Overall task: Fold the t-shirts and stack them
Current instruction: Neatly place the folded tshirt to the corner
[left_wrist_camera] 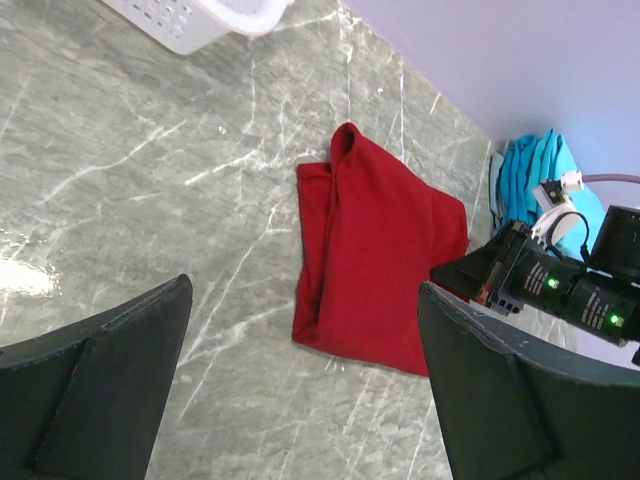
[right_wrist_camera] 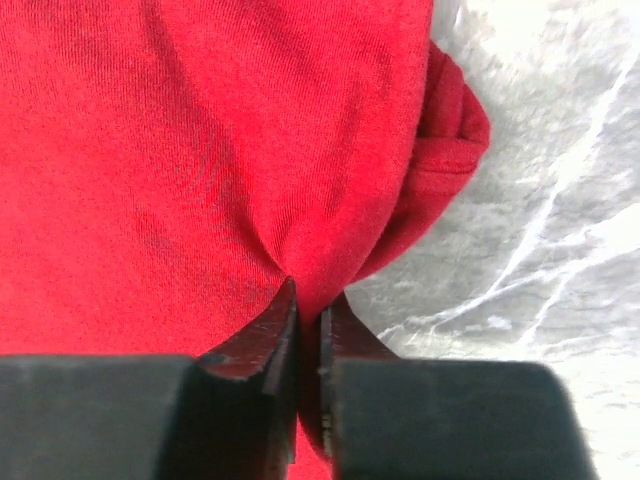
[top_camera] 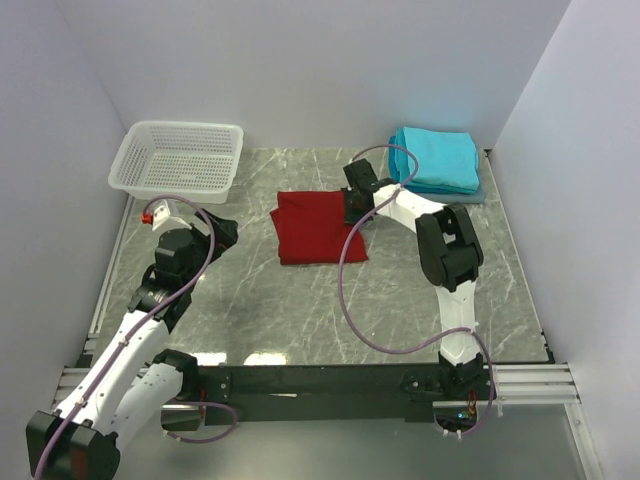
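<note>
A folded deep red t-shirt (top_camera: pixel 312 227) lies on the marble table's middle; it also shows in the left wrist view (left_wrist_camera: pixel 375 255) and fills the right wrist view (right_wrist_camera: pixel 200 140). My right gripper (top_camera: pixel 357 208) is shut on the red shirt's right edge, its jaws pinching a fold of cloth (right_wrist_camera: pixel 312 300). A stack of folded turquoise t-shirts (top_camera: pixel 437 160) sits at the back right, also seen in the left wrist view (left_wrist_camera: pixel 535 180). My left gripper (top_camera: pixel 222 232) is open and empty, left of the red shirt, its fingers (left_wrist_camera: pixel 100 390) wide apart above bare table.
A white plastic mesh basket (top_camera: pixel 178 160) stands at the back left; its corner shows in the left wrist view (left_wrist_camera: pixel 215 18). White walls enclose the table on three sides. Purple cables loop from both arms over the table.
</note>
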`<act>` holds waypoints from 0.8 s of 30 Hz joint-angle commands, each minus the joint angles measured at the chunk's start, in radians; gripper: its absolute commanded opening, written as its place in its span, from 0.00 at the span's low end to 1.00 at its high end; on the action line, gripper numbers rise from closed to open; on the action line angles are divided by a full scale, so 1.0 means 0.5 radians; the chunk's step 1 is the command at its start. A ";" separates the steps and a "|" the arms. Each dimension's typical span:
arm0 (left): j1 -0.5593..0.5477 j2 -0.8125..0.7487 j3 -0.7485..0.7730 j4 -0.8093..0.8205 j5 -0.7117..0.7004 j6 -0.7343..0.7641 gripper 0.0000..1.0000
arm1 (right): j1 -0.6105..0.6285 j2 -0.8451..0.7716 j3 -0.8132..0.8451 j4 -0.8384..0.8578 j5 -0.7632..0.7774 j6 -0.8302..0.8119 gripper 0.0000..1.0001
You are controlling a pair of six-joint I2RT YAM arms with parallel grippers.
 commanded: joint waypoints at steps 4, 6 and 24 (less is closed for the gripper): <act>0.001 -0.051 0.029 -0.006 -0.137 0.040 1.00 | 0.042 -0.136 0.041 0.046 0.595 -0.438 0.00; 0.001 -0.069 0.036 -0.015 -0.177 0.034 0.99 | 0.039 -0.179 0.068 0.062 0.779 -0.576 0.00; 0.001 -0.082 0.088 -0.104 -0.333 -0.015 0.99 | -0.093 0.029 0.710 0.254 1.632 -1.325 0.00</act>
